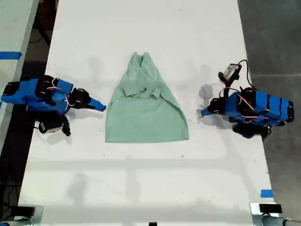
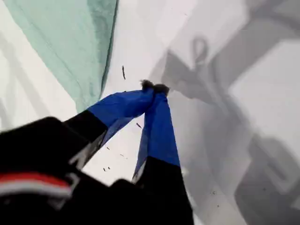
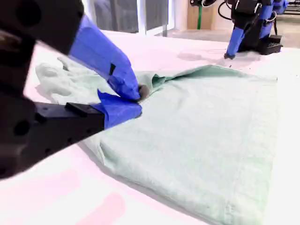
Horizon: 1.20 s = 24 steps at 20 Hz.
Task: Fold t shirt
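Fingers of my second gripper meet by the t shirt.

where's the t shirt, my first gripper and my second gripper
t shirt point(image 1: 146, 117): exterior view, middle of the wide lower panel.
my first gripper point(image 2: 154, 87): first wrist view, at the touching tips.
my second gripper point(image 3: 136, 99): second wrist view, between the blue tips.

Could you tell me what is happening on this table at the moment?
Two blue arms flank a pale green t shirt lying on the white table, narrow end away from the wide hem. My first gripper rests shut on bare table at the exterior view's right. My second gripper, also shut, sits just beside the shirt's edge at that view's left. Neither appears to hold cloth.
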Available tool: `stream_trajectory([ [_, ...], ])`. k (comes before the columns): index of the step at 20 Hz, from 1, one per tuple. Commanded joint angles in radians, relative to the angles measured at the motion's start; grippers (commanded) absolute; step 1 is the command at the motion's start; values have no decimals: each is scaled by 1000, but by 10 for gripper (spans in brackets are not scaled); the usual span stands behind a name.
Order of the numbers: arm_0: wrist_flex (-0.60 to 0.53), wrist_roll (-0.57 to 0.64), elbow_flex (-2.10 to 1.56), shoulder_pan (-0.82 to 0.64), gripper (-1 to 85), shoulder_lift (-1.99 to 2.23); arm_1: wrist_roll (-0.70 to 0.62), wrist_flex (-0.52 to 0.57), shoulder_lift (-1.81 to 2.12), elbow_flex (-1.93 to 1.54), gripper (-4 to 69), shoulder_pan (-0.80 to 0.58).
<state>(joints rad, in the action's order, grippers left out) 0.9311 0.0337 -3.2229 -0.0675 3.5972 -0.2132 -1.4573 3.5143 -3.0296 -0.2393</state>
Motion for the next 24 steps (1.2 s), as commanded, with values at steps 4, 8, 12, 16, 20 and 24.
stream_trajectory([
  [4, 8, 9, -8, -5, -1, 9, 80, 25, -5, -14, -19, -6],
  [8, 8, 9, -8, -5, -1, 9, 166, 46, -5, -28, -19, -8],
  [12, 8, 8, -8, -9, -1, 9, 298, 94, -291, 213, -19, 103],
  [16, 9, 2, -8, -8, -1, 9, 296, 178, -1071, 706, 16, 178],
  [20, 12, -2, -8, -6, -1, 9, 256, 178, -1536, 1015, 147, 204],
  [24, 14, -2, -8, -3, -1, 9, 195, 207, -1672, 1092, 185, 183],
])
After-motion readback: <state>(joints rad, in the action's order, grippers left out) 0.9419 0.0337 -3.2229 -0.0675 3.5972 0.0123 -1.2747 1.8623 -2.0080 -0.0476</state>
